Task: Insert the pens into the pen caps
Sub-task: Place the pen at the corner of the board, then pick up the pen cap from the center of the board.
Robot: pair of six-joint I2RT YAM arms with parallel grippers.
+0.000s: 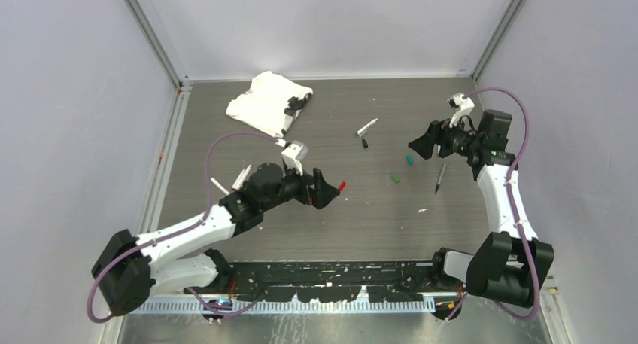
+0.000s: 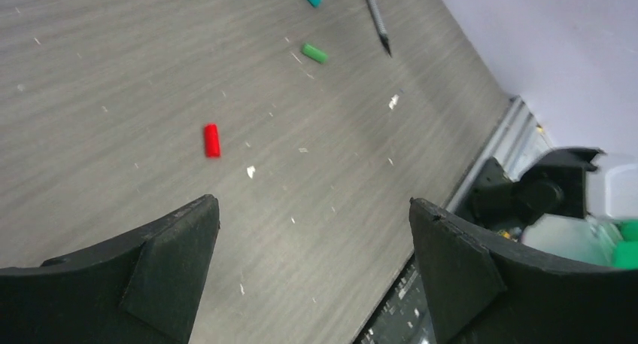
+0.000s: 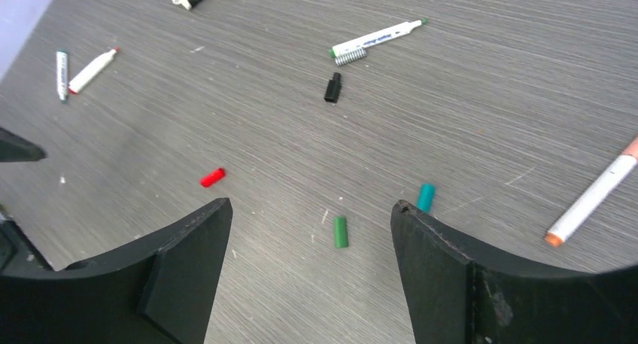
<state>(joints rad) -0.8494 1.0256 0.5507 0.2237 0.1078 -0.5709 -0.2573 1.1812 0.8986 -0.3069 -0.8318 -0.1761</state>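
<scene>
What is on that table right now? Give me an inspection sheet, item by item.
Surface: grey wood-grain table.
Job's things: red cap, green cap, teal cap and black cap lie loose, none on a pen. Green-tipped pen beside the black cap; dark grey pen; two white pens by the left arm; orange-tipped pen.
Clutter: white cloth at the far left; white flecks.
Grippers: left tool open, empty; right tool open, empty.
Cables: purple cable looped on each arm.
Surroundings: pale walls, metal frame.
</scene>
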